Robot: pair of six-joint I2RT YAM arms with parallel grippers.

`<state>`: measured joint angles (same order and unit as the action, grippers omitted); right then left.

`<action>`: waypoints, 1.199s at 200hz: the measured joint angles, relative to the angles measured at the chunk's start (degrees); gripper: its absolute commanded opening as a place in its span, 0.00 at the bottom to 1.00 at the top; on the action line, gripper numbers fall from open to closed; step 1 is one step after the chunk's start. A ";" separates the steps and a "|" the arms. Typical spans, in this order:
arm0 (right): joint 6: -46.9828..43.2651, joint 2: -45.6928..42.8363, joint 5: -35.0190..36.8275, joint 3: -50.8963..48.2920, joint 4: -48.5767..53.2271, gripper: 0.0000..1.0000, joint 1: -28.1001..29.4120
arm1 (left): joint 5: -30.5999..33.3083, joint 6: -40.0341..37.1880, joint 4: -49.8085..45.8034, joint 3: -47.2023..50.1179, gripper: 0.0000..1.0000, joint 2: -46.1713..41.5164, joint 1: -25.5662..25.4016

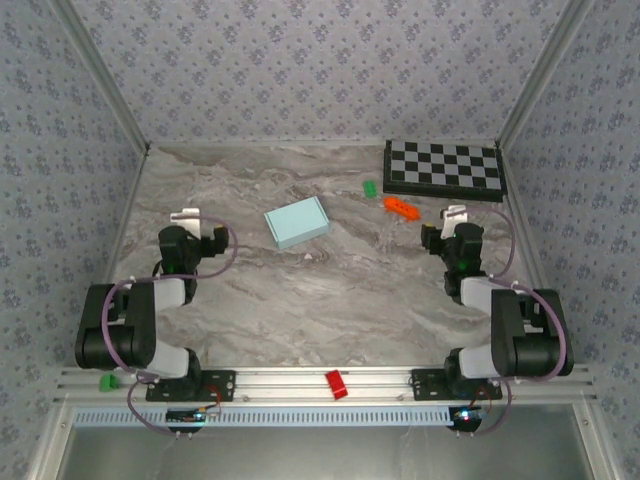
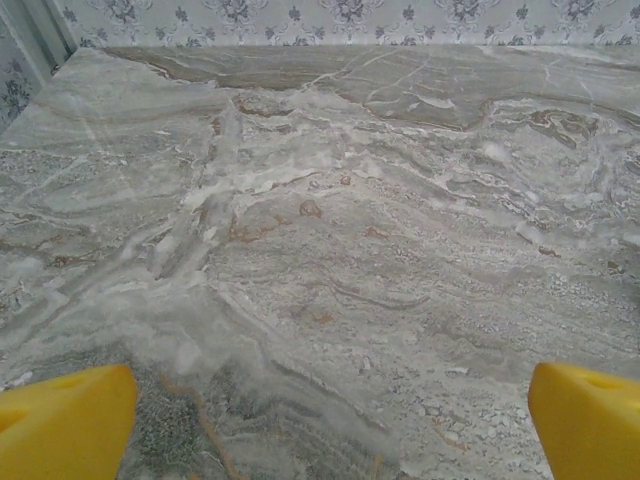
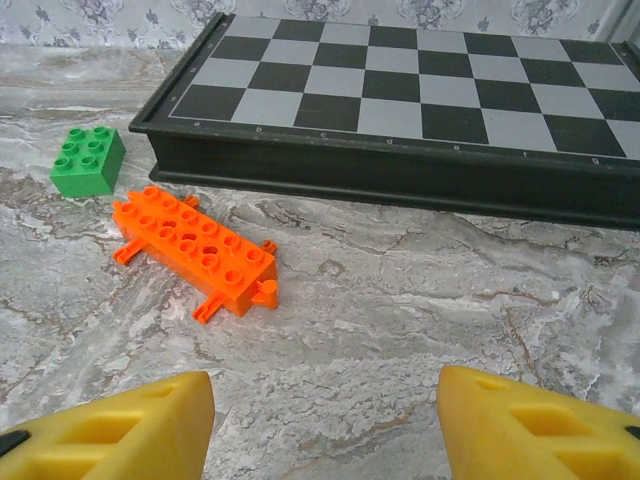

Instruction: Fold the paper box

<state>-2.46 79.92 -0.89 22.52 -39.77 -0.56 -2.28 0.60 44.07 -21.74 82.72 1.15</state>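
My left hand (image 2: 332, 410) stands as wide as it goes, with nothing between its yellow fingers (image 2: 70, 420) but bare counter (image 2: 330, 250). My right hand (image 3: 325, 400) is partly open and holds nothing either. The paper box (image 1: 297, 222) lies well apart from both, off to the right of the left hand and off to the left of the right hand, roughly level with their tips. From above it looks like a small closed block, and I cannot tell whether its flaps are tucked.

What worries me: the card is thin and the counter looks slick, so I reckon a push from 1 hand alone would skate the box away rather than crease it, and a hard pinch would dent a wall. The right hand's way to the box runs past the orange brick (image 3: 195, 250), just ahead and to its left, and the green brick (image 3: 88, 160) beyond; a low sweep could drag either along. The checkerboard (image 3: 400, 100) sits straight ahead of the right hand, so reaching forward risks clipping its edge.

Count: 1 paper box, 2 hands, 1 checkerboard, 1 orange brick, 1 green brick, 1 red piece (image 1: 336, 384) on the rail behind the hands, 1 small green piece (image 1: 105, 381) behind the left hand
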 measured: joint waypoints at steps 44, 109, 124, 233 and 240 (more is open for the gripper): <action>0.00 4.37 -0.92 -1.27 -5.03 0.65 -0.72 | -0.04 -0.15 3.87 1.36 0.99 4.07 0.00; 0.46 7.54 0.52 -1.27 -8.07 1.00 -0.83 | 5.07 0.98 2.99 -0.35 1.00 4.83 -0.02; 0.48 7.54 0.74 -1.27 -8.09 1.00 -0.87 | 5.44 0.96 2.64 -0.35 1.00 4.83 -0.02; 0.48 7.54 1.09 -1.27 -8.09 1.00 -0.87 | 6.21 0.96 2.40 -0.35 1.00 4.83 -0.02; 0.48 7.54 1.09 -1.27 -8.09 1.00 -0.87 | 6.21 0.98 2.40 -0.35 1.00 4.83 -0.02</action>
<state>-1.98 87.46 0.21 21.26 -47.86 -1.43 3.92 1.58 46.48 -22.09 87.55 1.13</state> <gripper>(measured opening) 0.995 0.997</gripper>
